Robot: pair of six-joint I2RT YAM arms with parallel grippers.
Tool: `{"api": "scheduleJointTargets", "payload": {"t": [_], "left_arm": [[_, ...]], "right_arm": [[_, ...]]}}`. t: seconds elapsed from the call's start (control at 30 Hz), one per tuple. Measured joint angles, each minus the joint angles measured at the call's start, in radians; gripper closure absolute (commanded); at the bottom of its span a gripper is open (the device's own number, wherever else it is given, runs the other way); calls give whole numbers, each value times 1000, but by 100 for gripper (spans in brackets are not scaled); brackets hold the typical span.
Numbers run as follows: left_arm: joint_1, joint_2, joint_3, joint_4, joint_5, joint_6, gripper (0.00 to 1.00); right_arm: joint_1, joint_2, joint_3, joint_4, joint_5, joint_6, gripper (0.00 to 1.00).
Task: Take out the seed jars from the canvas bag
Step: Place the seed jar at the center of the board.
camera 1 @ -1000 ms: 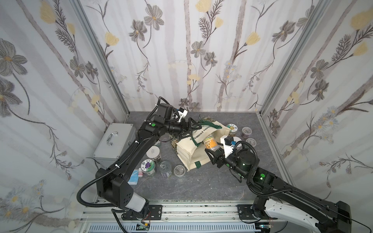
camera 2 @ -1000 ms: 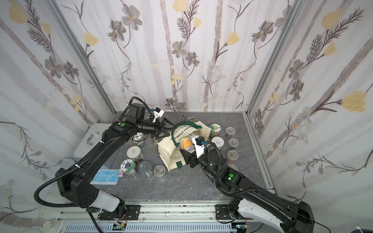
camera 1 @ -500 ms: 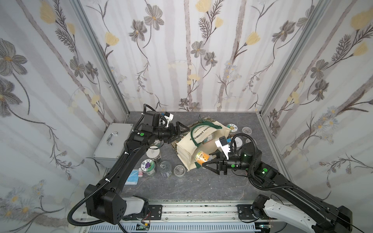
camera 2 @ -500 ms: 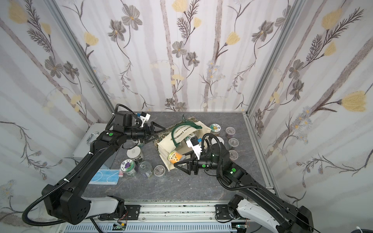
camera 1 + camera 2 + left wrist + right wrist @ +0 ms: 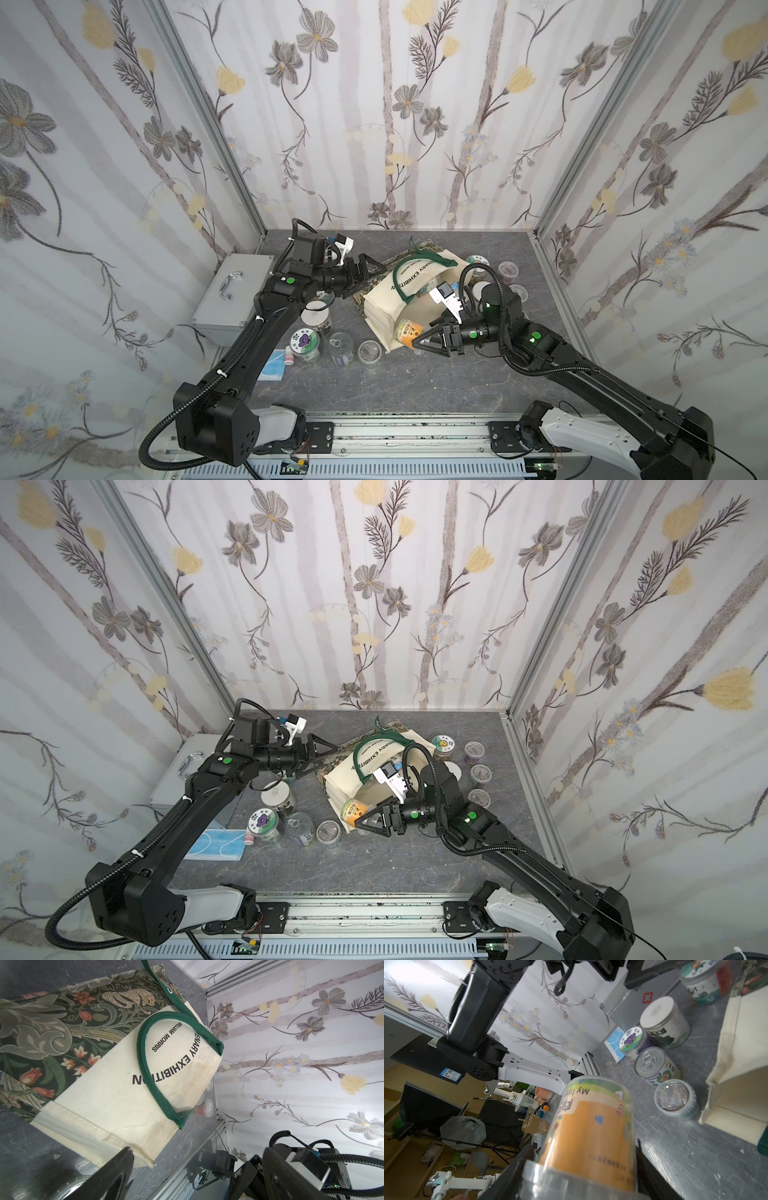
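The right gripper is shut tight on a jar with an orange label. The jar is tipped on its side, just outside the open mouth of the canvas bag. The left gripper is wide open and holds nothing. It hangs by the bag's flowery bottom. Many jars already stand on the table, on both sides of the bag. The orange one has yet to be put down. Nobody can see whether more hide inside.
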Motion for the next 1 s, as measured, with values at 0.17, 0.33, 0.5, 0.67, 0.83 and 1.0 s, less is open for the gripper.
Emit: {"api": "scheduleJointTargets", "payload": {"t": [0.17, 0.33, 0.5, 0.67, 0.83, 1.0], "left_arm": [[2, -2, -5, 3, 0, 4, 2], [1, -3, -15, 8, 0, 6, 2], [1, -2, -37, 22, 2, 7, 3], [2, 5, -42, 35, 10, 2, 3], [1, 19, -45, 37, 24, 3, 3], [1, 31, -45, 30, 24, 19, 3]], "right_arm": [[-39, -1, 4, -269, 130, 37, 37], [-71, -62, -5, -518, 277, 74, 37], [-126, -79, -45, -688, 457, 120, 34], [-190, -37, -109, -755, 565, 156, 34], [-255, -23, -160, -764, 609, 172, 34], [-335, 14, -187, -755, 639, 175, 32]]}}
